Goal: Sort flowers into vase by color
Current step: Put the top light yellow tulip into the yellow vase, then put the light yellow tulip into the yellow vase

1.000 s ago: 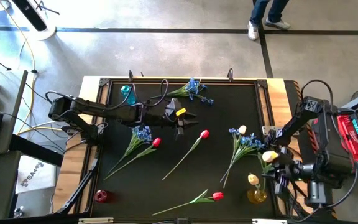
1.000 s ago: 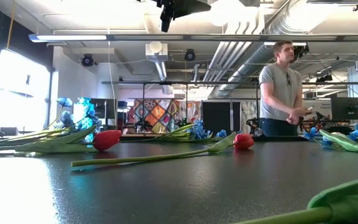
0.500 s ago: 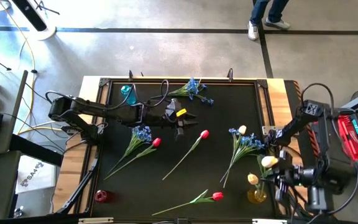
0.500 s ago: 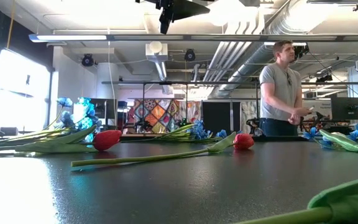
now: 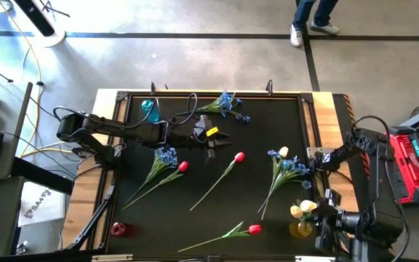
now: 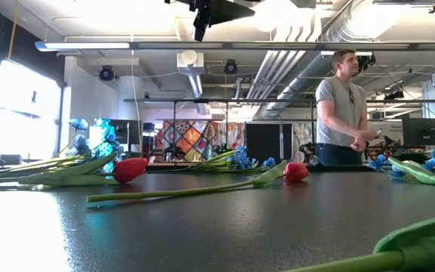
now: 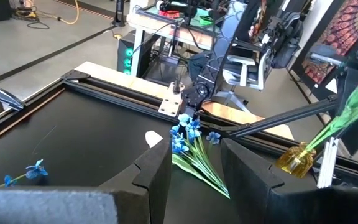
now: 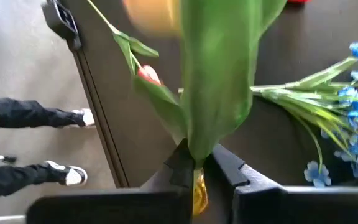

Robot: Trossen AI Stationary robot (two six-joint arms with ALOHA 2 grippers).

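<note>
Take the yellow vase (image 5: 301, 230) at the near right corner of the worktop (image 5: 217, 196) as your landmark: your right pincer (image 5: 324, 218) sits just beside it on the outer side, pinched on the stem of a pale yellow tulip (image 5: 308, 206) whose head now hangs directly over the vase, next to the yellow tulip (image 5: 295, 211) already standing in it. In the right wrist view the green stem and leaf (image 8: 219, 74) run straight out between the two dark fingers (image 8: 180, 163) with the amber glass (image 8: 199, 193) right under them, so the flower's long axis looks close to lined up with the vase mouth; you likely only need to let it drop. The jaws seem to be only just starting to loosen. Your left pincer (image 5: 211, 140) waits well away from the vase, across the worktop toward the far side, fingers partly apart and holding nothing, near a blue spray (image 5: 228, 104).
</note>
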